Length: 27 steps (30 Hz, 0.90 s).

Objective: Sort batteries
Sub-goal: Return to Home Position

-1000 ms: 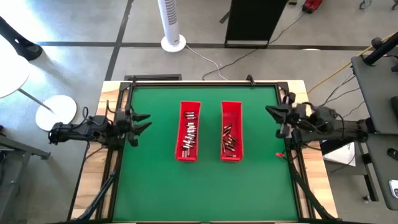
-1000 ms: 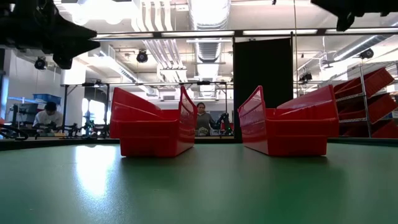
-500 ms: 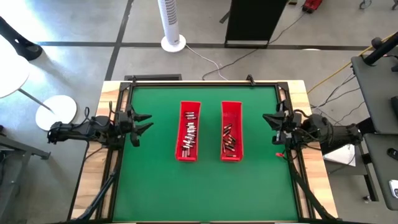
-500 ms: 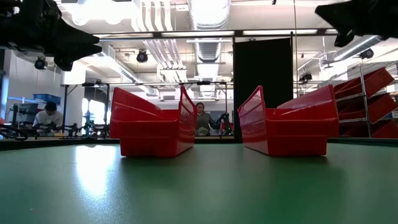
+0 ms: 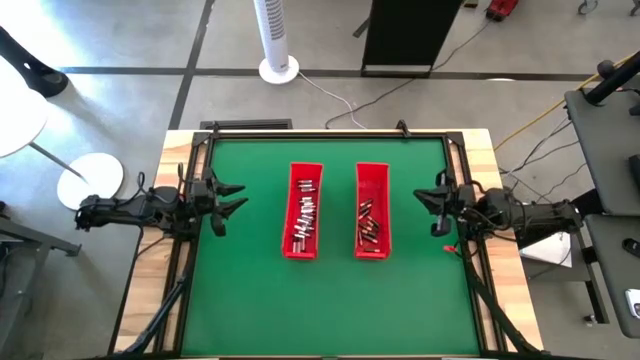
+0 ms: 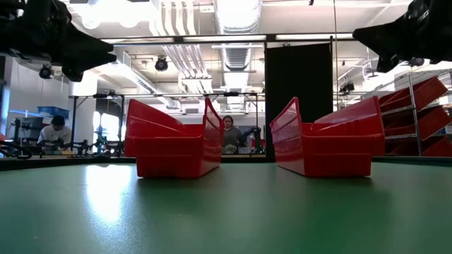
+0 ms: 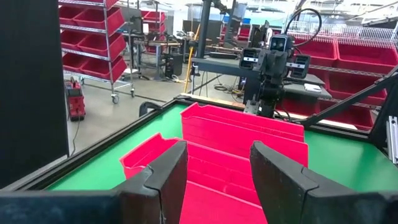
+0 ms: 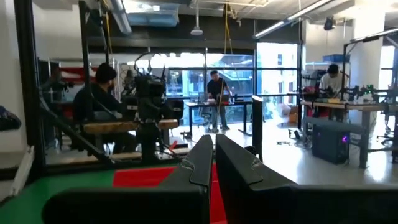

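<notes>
L gripper [image 7: 219, 149]: over L edge of mat [image 5: 250, 290], raised, pointing inward. Fingers [image 7: 165, 180] partly open: released, empty.
R gripper [image 8: 213, 146]: over R edge, raised, pointing inward. Fingers pressed nearly together: clenched on itself.

Mid-mat: L tray [image 5: 305, 254] and R tray [image 5: 373, 256], side by side, parallel, a gap between, well apart from both grippers.
Silver batteries [image 5: 304, 215]: in L tray, loose along its length.
Dark batteries [image 5: 369, 225], some w/ reddish ends: in R tray, mostly in the near half.

View differences:
- Only the high view shows tray contents. In the low view the tray walls hide them.
- Low view shows both arms well above the mat, at its top corners.
- L wrist view shows both trays end to side, w/ the R arm beyond.
- R wrist view shows only a strip of red past its fingers.

Surface: green mat in a black frame on a wood table [image 5: 478, 140].

Room: white fan [image 5: 275, 40] and black panel [image 5: 405, 35] behind the table. Shelving w/ red bins [image 7: 93, 43]. A person [image 6: 229, 132] shows between the trays, and another [image 6: 55, 130] is at a bench far L.
</notes>
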Each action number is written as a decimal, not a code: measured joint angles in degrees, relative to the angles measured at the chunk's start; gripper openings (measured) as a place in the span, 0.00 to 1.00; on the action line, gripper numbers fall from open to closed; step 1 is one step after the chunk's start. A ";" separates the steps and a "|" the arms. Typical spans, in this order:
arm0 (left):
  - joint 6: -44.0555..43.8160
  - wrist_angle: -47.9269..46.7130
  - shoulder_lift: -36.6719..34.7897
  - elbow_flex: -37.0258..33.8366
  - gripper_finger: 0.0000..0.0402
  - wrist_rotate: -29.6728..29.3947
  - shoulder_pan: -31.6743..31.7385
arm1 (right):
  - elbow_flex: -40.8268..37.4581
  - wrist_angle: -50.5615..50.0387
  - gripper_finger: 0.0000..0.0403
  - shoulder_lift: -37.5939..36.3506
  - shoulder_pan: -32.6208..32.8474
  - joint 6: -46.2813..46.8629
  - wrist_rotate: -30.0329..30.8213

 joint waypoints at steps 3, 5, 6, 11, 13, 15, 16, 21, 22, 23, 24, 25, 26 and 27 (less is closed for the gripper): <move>0.00 0.00 0.40 0.00 0.39 0.00 0.00 | 0.00 -1.71 0.03 0.00 0.00 -0.50 0.00; 0.00 0.04 0.59 0.00 0.39 0.00 0.00 | 0.00 -3.20 0.03 0.02 -0.01 -0.51 0.00; 0.00 0.05 0.73 0.00 0.39 0.00 0.00 | 0.00 -3.73 0.03 0.02 0.00 -0.55 0.02; 0.00 0.03 1.33 0.00 0.39 0.00 0.00 | -0.02 -4.79 0.03 0.11 0.00 -0.53 0.02; 0.00 0.01 1.53 0.00 0.39 0.00 0.00 | -0.02 -4.70 0.03 0.27 0.00 -0.43 0.02; 0.00 0.02 1.76 0.00 0.39 0.00 0.00 | -0.02 -4.79 0.03 0.28 0.00 -0.47 0.02; 0.00 0.02 1.87 0.00 0.39 0.02 0.00 | -0.02 -4.74 0.03 0.28 0.00 -0.51 0.02; 0.00 0.01 2.25 0.00 0.39 0.02 0.00 | -0.02 -4.71 0.03 0.35 -0.02 -0.50 0.02; 0.00 0.01 2.23 0.00 0.39 0.02 0.00 | -0.02 -4.75 0.03 0.35 0.00 -0.47 0.02; 0.00 0.05 2.23 0.00 0.39 0.02 0.00 | -0.04 -4.83 0.03 0.35 0.00 0.02 0.02; 0.00 0.02 2.23 0.00 0.39 0.02 0.00 | -0.04 -4.87 0.03 0.35 0.00 1.59 -0.02; 0.00 0.02 2.23 0.00 0.39 0.02 0.00 | -0.04 -4.93 0.03 0.35 0.00 4.85 -0.35; 0.00 0.02 2.23 0.00 0.39 0.02 0.00 | -0.04 -4.94 0.03 0.36 0.00 9.35 -0.99; 0.00 0.05 2.23 0.00 0.39 0.02 0.00 | -0.04 -4.94 0.03 0.39 0.00 14.15 -1.33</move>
